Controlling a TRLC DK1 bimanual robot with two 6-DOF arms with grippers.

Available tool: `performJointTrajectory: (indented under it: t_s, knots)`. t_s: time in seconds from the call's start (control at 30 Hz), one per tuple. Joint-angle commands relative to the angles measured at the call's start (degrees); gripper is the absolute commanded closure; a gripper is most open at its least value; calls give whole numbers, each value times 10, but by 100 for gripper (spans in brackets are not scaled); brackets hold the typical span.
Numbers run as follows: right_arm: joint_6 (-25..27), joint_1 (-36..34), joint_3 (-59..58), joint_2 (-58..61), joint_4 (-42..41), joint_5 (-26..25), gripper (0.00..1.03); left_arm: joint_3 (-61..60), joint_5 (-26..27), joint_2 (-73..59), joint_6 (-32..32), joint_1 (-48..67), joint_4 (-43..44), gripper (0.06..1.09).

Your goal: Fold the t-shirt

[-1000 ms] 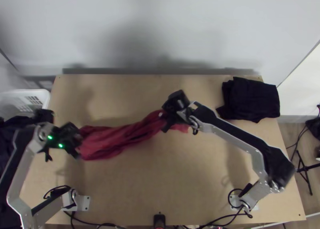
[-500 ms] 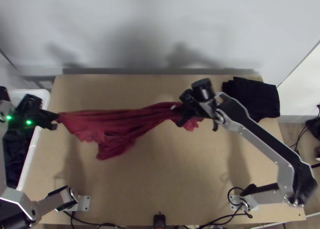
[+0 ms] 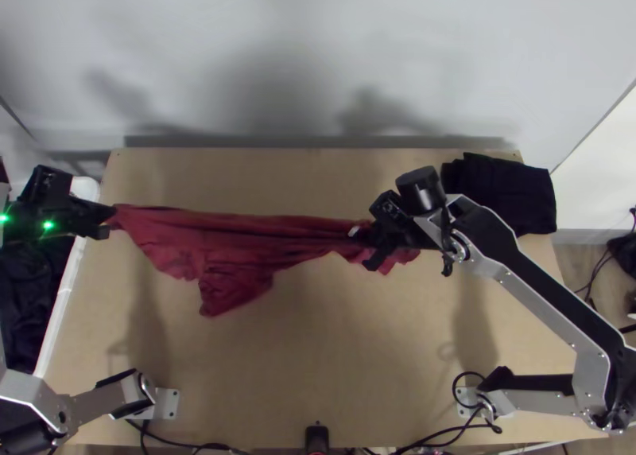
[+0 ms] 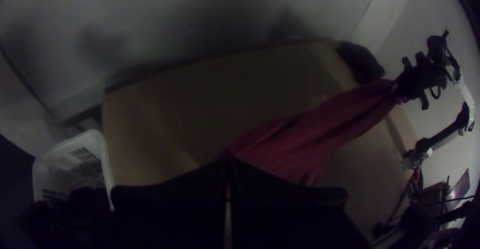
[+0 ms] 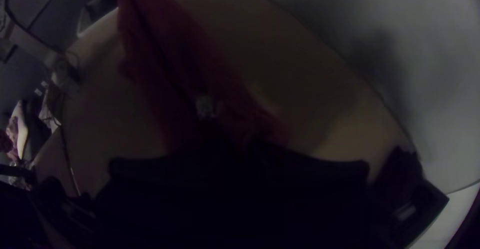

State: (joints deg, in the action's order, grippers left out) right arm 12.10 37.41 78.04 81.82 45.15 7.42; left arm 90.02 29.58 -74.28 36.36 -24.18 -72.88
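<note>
1. As you look down from the top view, you see the light wooden table, which is lying under everything you handle.
2. Across the left and middle of it, your red t-shirt is stretched long between the two grippers, with creases along its length and a loose part drooping toward the near side. Whether this part touches the wood, you cannot tell.
3. At the left edge of the table you have the white basket, with dark cloth inside.
4. At the far right corner you find a dark folded garment.
5. Your left gripper, at the left edge, has its fingers almost together, pinching the shirt's left end.
6. Your right gripper, right of the middle, is closed on the bunched shirt; a short end sticks out to the right of it.
7. Just beside those right fingers, you can notice a small white patch on the red fabric.
</note>
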Motion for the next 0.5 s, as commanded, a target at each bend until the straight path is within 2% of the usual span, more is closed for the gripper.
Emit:
performJointTrajectory:
  t_s: [0.0,0.1,0.27,0.47]
  knots:
    - [-8,-1,-12,11,2,5,73,31,5,12,-38,74,-14,104]
    - [-8,-8,-19,17,2,5,71,46,5,13,-50,100,-23,104]
    - [-7,-12,-31,25,2,5,49,75,5,16,-63,117,-28,104]
    - [-5,-18,-31,25,6,5,37,103,3,5,-49,83,-38,104]
